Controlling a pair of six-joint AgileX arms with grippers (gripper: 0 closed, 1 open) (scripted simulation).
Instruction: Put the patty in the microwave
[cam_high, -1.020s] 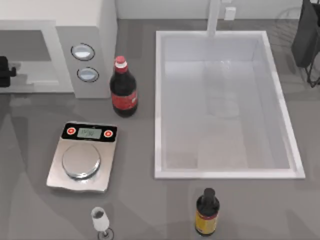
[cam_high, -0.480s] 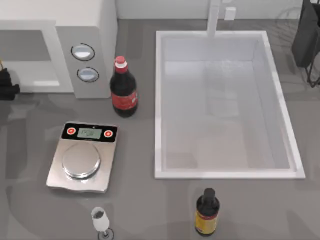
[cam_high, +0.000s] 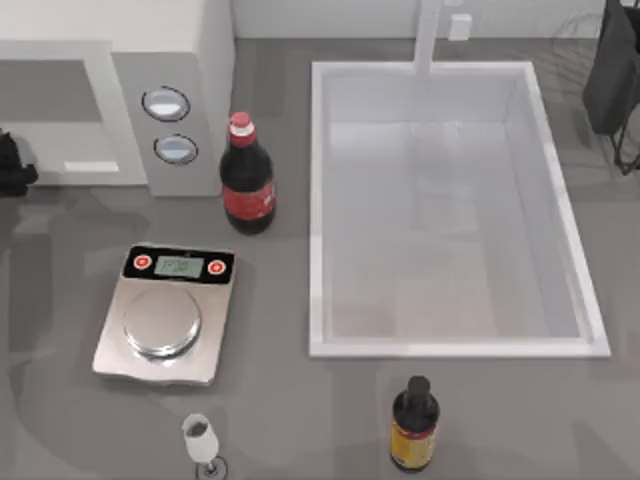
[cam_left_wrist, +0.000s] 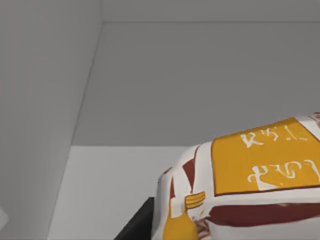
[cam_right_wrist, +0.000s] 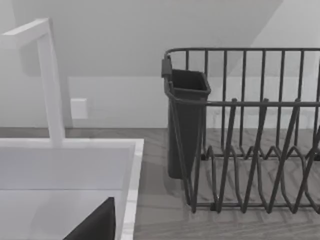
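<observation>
The microwave (cam_high: 190, 90) stands at the tabletop's (cam_high: 280, 400) far left. The left gripper (cam_high: 10, 165) is at its open mouth. The patty (cam_left_wrist: 245, 185) is inside the pale cavity; whether the jaws pinch it, I cannot tell.

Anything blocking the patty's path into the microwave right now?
Nothing visible. The left wrist view has the patty close up, the microwave's bare grey cavity beyond it. The left gripper is at the cavity mouth, top view's left edge; right arm parked far right.
</observation>
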